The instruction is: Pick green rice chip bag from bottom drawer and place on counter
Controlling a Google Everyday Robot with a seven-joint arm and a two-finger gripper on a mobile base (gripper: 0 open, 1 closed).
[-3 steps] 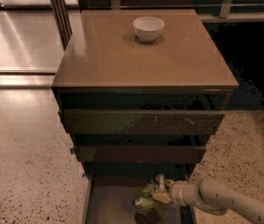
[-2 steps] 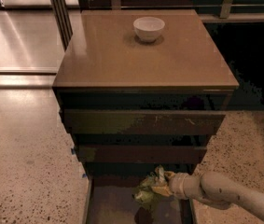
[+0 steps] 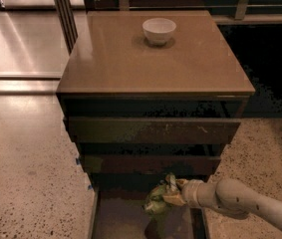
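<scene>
The green rice chip bag [image 3: 157, 199] is crumpled, green with pale patches, and hangs above the open bottom drawer [image 3: 125, 220], lifted off its grey-brown floor. My gripper [image 3: 172, 192] reaches in from the lower right on a white arm and is shut on the bag's right side. The bag sits just below the front of the middle drawer. The counter [image 3: 150, 63], a glossy tan-brown slab, tops the dark cabinet above.
A white bowl [image 3: 159, 30] stands near the back centre of the counter. Two dark-fronted drawers [image 3: 153, 129] stick out slightly above the bag. Speckled terrazzo floor [image 3: 26, 173] lies on both sides of the cabinet. A dark post [image 3: 63, 14] stands at the back left.
My gripper has risen with the bag in it, from close to the drawer floor to just under the middle drawer's front. The bowl has not moved.
</scene>
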